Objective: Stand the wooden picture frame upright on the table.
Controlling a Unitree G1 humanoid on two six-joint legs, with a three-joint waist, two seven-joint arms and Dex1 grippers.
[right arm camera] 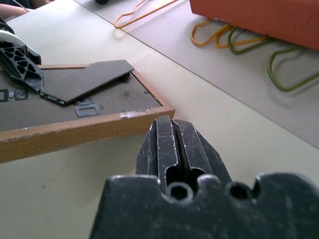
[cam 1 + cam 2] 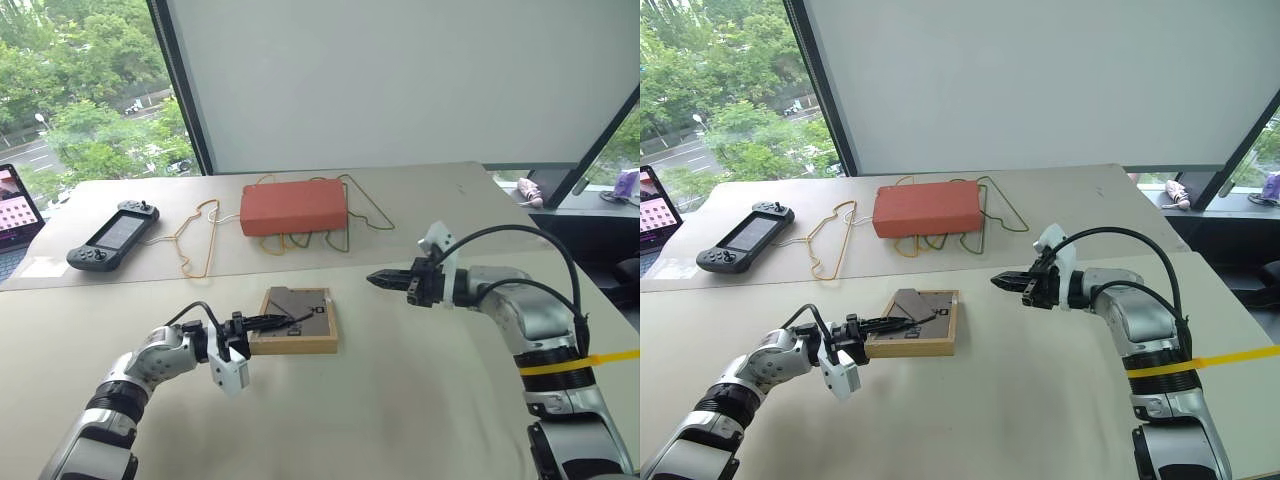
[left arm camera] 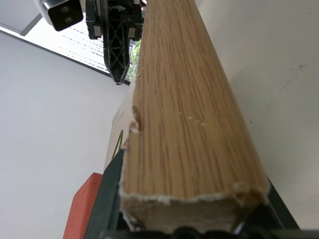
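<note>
**Frame gripped on one edge, stand out**

The small light-wood picture frame lies back-up near the middle of the big beige table, dark grey back w/ its fold-out stand already swung out. Left tool is clamped on the frame's near-left edge, prob. to tip it up onto that stand. Right tool hangs clenched & empty above the table, just right of the frame, apart from it, likely ready to steady it. Orange-red box sits well behind.

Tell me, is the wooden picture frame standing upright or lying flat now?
Lying, back up: the wooden picture frame faces down on the table, its fold-out stand lifted, held by the left gripper.
</note>
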